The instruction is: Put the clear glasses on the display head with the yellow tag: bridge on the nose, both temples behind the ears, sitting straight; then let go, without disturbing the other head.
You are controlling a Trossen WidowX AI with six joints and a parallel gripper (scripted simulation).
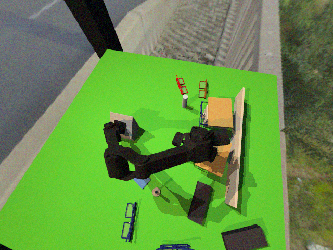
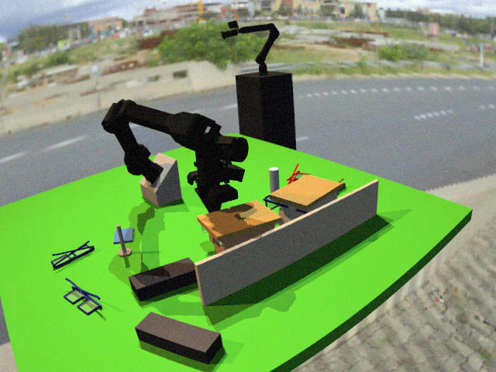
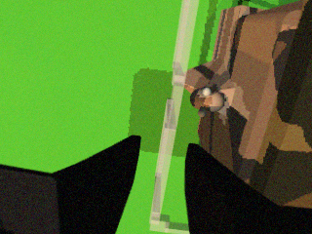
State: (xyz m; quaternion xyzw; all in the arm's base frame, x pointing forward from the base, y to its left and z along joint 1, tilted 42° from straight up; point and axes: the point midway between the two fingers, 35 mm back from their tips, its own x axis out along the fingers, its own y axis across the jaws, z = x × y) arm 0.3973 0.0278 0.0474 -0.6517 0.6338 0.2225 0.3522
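The clear glasses (image 3: pixel 187 29) run as a pale, slightly slanted bar across the wrist view, in front of the near head's face (image 3: pixel 253 63). Their middle overlaps or lies close beside the nose; whether it rests there, and where both temples sit, cannot be told. My gripper (image 3: pixel 163 148) (image 2: pixel 213 206) is open a little. The frame passes between its fingertips with gaps on both sides. The near head carries an orange slab (image 1: pixel 215 164) (image 2: pixel 240 218) on top. The other head stands beside it under an orange slab (image 1: pixel 219 111) (image 2: pixel 306 190), wearing navy glasses. No yellow tag can be made out.
A long upright board (image 1: pixel 234 172) (image 2: pixel 288 244) stands behind the heads. Dark blocks (image 1: pixel 200 203) (image 2: pixel 178 338) lie nearby. A grey post (image 1: pixel 184 102) (image 2: pixel 273 180), a peg stand (image 2: pixel 124 253), a wedge block (image 2: pixel 170 187) and several other glasses are around.
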